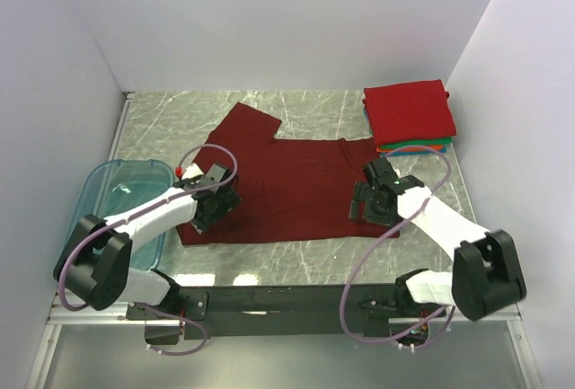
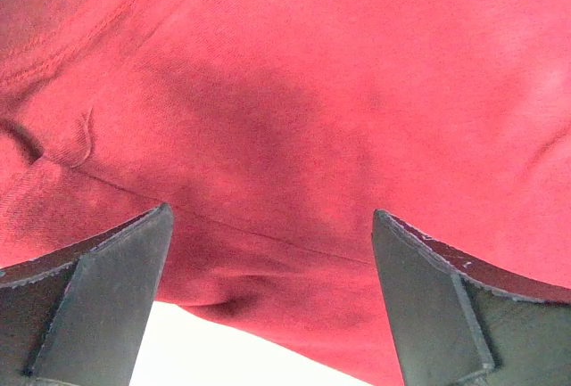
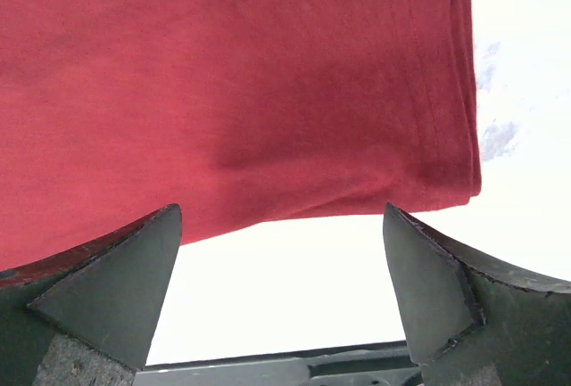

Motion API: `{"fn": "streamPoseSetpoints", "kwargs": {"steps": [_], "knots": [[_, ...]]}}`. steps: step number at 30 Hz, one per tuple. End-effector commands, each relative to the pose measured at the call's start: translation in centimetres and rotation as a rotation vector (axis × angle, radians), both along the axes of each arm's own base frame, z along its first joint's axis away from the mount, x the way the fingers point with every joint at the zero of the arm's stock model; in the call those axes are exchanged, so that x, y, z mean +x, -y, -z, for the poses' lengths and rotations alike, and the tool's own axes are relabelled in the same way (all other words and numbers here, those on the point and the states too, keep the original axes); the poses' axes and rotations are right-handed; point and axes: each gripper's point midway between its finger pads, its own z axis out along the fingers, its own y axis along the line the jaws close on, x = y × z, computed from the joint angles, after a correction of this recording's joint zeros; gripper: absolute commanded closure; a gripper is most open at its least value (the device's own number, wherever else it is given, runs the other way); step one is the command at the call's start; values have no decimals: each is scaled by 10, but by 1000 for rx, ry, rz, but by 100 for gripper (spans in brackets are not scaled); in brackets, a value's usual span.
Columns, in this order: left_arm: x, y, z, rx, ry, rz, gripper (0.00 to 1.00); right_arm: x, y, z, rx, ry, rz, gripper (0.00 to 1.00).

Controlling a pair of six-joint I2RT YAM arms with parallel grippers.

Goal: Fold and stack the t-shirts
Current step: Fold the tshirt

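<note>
A dark maroon t-shirt (image 1: 278, 182) lies partly folded in the middle of the table, one sleeve sticking out at its far left. My left gripper (image 1: 214, 202) hovers open over its near left part; the left wrist view shows cloth (image 2: 294, 119) between and beyond the spread fingers (image 2: 419, 306), nothing pinched. My right gripper (image 1: 370, 200) stands open at the shirt's near right edge; the right wrist view shows the hem (image 3: 268, 101) just past the fingertips (image 3: 125, 288), with bare table between them. A stack of folded t-shirts (image 1: 408, 116), bright red on top with green, orange and blue edges, sits at the back right.
A translucent teal plastic bin (image 1: 121, 198) stands at the table's left edge, beside the left arm. White walls enclose the table on three sides. The arms' base rail (image 1: 287, 304) runs along the near edge.
</note>
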Motion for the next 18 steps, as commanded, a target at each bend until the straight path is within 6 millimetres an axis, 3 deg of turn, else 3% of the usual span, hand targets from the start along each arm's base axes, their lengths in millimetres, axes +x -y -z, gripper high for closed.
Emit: {"fn": "streamPoseSetpoints", "kwargs": {"steps": [1, 6, 9, 13, 18], "knots": [[26, 7, -37, -9, 115, -5, 1, 34, -13, -40, 47, 172, -29, 0], [54, 25, -52, -36, 177, 23, 1, 68, -64, -54, 157, 264, -133, 0], [63, 36, -45, -52, 171, 55, 1, 76, -83, -43, 166, 237, -157, 0], [61, 37, -27, -29, 116, 55, 1, 68, -93, -17, 104, 166, -169, 0], [37, 29, 2, -40, 63, 41, 1, 42, -93, 18, 71, 73, -176, 0]]}}
